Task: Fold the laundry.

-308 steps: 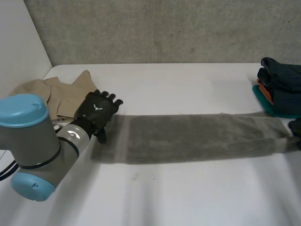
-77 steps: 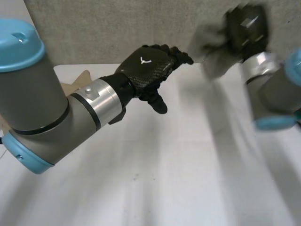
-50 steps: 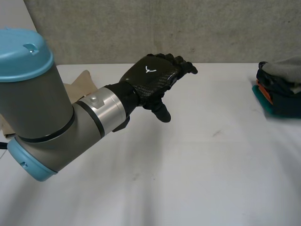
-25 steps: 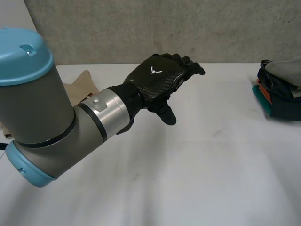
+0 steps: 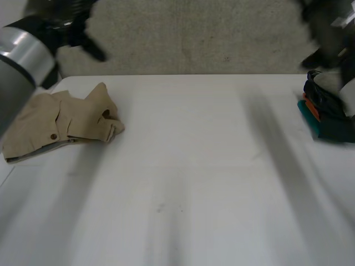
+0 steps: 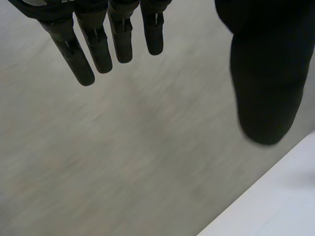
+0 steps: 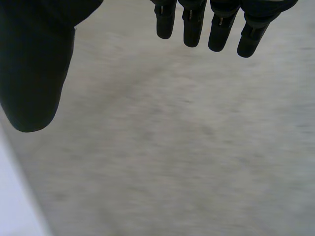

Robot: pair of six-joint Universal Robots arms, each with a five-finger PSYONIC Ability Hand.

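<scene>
beige garment (image 5: pixel 61 124) lies crumpled — folded stack (image 5: pixel 328 113) well apart.

Left of counter (image 5: pixel 194 183): crumpled garment (image 5: pixel 61 124), near the far edge.
Right edge: folded stack (image 5: pixel 328 111), well apart from the crumpled garment.
Behind counter: wall (image 5: pixel 194 36).

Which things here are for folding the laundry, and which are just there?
For the job:
crumpled beige garment, not yet folded
pile of folded clothes, at the table's right side

Just there:
white table
grey wall
</scene>
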